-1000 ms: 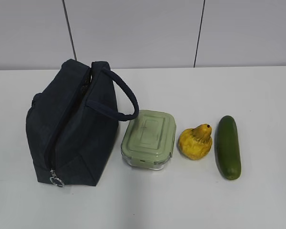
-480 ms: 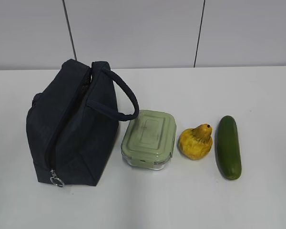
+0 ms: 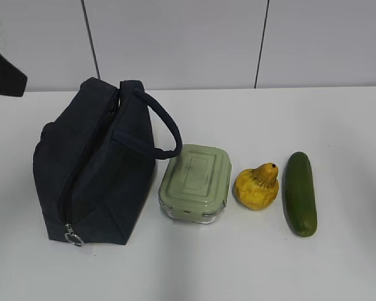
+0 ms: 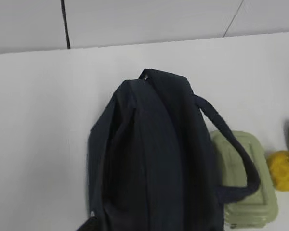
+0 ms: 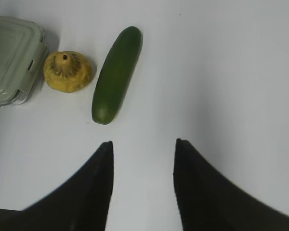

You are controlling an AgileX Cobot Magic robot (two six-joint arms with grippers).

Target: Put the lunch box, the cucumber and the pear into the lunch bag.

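The dark navy lunch bag (image 3: 94,175) stands at the left of the table, its ring pull (image 3: 73,237) at the near end of the top zipper. It takes up the lower middle of the left wrist view (image 4: 154,159). Right of it, in a row, lie the lunch box (image 3: 195,182) with its sage-green lid, the yellow pear (image 3: 257,187) and the dark green cucumber (image 3: 299,193). A dark part of my left gripper (image 3: 3,76) shows at the left edge, above and behind the bag; its jaws are hidden. My right gripper (image 5: 143,143) is open and empty over bare table, near the cucumber (image 5: 116,73).
The white table (image 3: 313,125) stretches behind and to the right of the row. A grey panelled wall (image 3: 188,44) stands behind it. The right wrist view also shows the pear (image 5: 68,72) and the lunch box (image 5: 12,57).
A dark part of my left gripper has come into the exterior view at the upper left edge. The bag, lunch box, pear and cucumber lie as before.
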